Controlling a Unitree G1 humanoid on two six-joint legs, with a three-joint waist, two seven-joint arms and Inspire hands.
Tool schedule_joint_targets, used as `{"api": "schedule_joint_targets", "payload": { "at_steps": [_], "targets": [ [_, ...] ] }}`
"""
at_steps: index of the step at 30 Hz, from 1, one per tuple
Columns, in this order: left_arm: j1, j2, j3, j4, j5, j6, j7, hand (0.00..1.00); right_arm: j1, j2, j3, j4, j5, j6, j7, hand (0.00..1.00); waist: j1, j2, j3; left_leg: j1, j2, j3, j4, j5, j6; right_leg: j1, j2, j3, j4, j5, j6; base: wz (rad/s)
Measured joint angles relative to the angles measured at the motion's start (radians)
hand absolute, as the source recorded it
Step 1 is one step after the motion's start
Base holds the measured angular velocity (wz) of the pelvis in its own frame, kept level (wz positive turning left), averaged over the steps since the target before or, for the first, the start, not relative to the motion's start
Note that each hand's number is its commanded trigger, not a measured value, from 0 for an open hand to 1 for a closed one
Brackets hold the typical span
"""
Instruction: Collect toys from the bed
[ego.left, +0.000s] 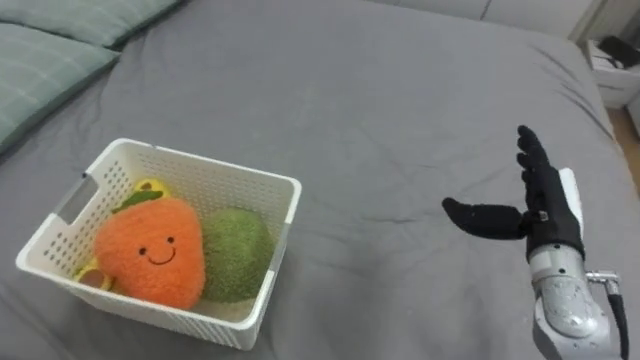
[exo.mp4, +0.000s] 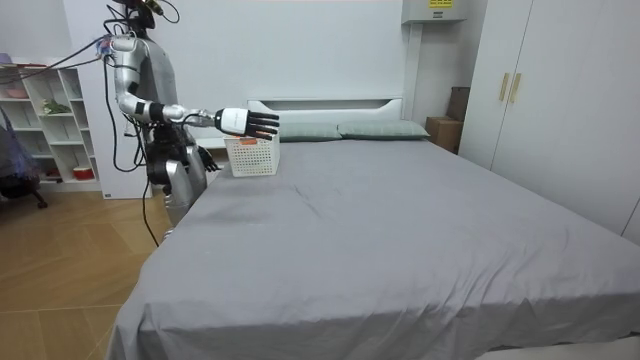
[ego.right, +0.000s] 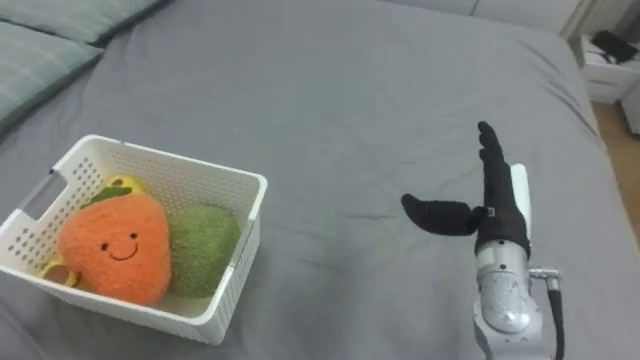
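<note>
the toys are sitting in the basket rather than loose on the bed: a fuzzy orange plush (ego.left: 150, 255) with a stitched smile and a green leafy top is leaning against the near wall, and a round, shaggy green plush (ego.left: 236, 252) is pressing against its side. a small glossy yellow toy (ego.left: 148, 186) is peeking out behind the orange one, too hidden for me to say what it is.

the white basket (ego.left: 283, 222) holding them is rectangular plastic, its walls perforated with a fine grid of holes, with a slot handle cut in the end wall. it is resting on the grey bed sheet (ego.left: 380, 110), which is lying smooth with a few soft creases. pale green pillows (ego.left: 50, 50) are lying at the head of the bed beyond the basket.

the right hand (ego.left: 543, 210), black-fingered on a silver wrist, is hovering above the sheet well apart from the basket, fingers straight and together, thumb spread out sideways, gripping nothing.

in the room view the robot is standing upright beside the bed near its head, right arm stretching out over the mattress.
</note>
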Motion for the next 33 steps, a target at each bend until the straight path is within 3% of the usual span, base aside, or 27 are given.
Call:
{"api": "schedule_joint_targets", "payload": {
  "at_steps": [8,16,22,26,30,33],
  "targets": [
    [-0.004,-0.004,-0.002,-0.019,-0.001,-0.008,0.003,0.00,0.017,0.005,-0.094,0.001,0.003,-0.014,-0.078,0.00,-0.049,0.003,-0.0026,0.006,0.010,0.044,-0.001,-0.010,0.001,-0.016,0.011,0.053,-0.006,0.008,0.001,-0.19],
    [0.001,-0.014,-0.021,-0.013,-0.026,-0.007,0.024,0.00,0.030,0.006,-0.106,0.023,0.064,-0.025,-0.122,0.00,-0.060,0.018,-0.0045,0.010,0.019,0.068,-0.016,-0.011,0.000,-0.033,0.019,0.069,-0.008,0.016,-0.001,-0.09],
    [0.017,-0.024,-0.039,-0.011,-0.116,-0.008,0.049,0.00,0.050,0.027,-0.110,0.201,0.246,-0.034,-0.141,0.00,-0.075,0.025,-0.0027,0.023,0.025,0.080,-0.024,-0.017,-0.004,-0.017,0.026,0.092,-0.009,0.016,-0.002,-0.07],
    [0.026,-0.024,-0.038,-0.003,-0.119,-0.016,0.051,0.00,0.085,0.050,-0.158,0.412,0.433,-0.057,-0.149,0.00,-0.091,0.027,-0.0029,0.024,0.026,0.080,-0.023,-0.021,-0.003,-0.015,0.024,0.079,-0.010,0.016,-0.001,0.00],
    [0.031,-0.024,-0.038,0.027,-0.120,-0.031,0.067,0.00,0.136,0.087,-0.187,0.612,0.528,-0.059,-0.142,0.00,-0.107,0.031,-0.0019,0.023,0.026,0.077,-0.022,-0.024,-0.003,-0.015,0.024,0.080,-0.009,0.015,-0.001,0.00],
    [0.031,-0.025,-0.037,0.034,-0.140,-0.032,0.065,0.00,0.138,0.090,-0.187,0.774,0.630,-0.060,-0.106,0.00,-0.117,0.030,-0.0001,0.025,0.025,0.076,-0.021,-0.025,-0.004,-0.012,0.025,0.081,-0.009,0.015,-0.001,0.00]
  ]
}}
